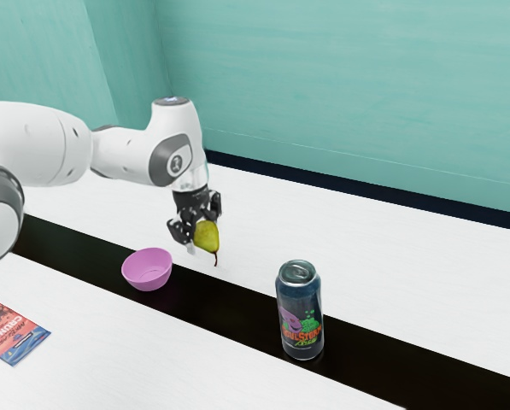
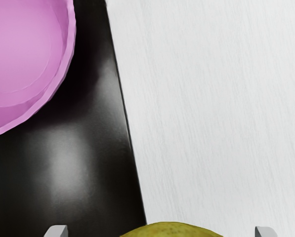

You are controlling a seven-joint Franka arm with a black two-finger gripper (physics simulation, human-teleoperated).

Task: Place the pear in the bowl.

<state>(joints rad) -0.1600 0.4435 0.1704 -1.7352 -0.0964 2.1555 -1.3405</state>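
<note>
Pear in my grip, bowl just off to the side

My gripper [image 1: 202,231] is clamped on the pear [image 1: 207,237], its two fingers set to either side of it. I read the fruit as held up above the table [image 1: 408,256], with its stem hanging down. It is near the bowl [image 1: 150,285] but not over it; in the exterior view the bowl stands to the left of the pear, upright on the dark strip [image 1: 229,301].

I judge the pick done and the carry across to be the step in hand. What worries me most is the release: if I let go short of the bowl, the pear could strike the rim and roll off or tip the bowl over. Coming across too low could bring the fruit or a fingertip against the bowl's side and shove it along the strip. The pear's rounded, tapering body could also turn or slip between the fingers if I swing too fast, and dropping it from high up might bounce it out. The can [image 1: 300,316] stands well apart, so I expect trouble there only if I steer the wrong way.

My count: one arm [image 1: 41,141], one gripper, one pear, one bowl, one can standing upright, and one chocolate packet [image 1: 14,329] lying flat near the exterior view's left edge.
</note>
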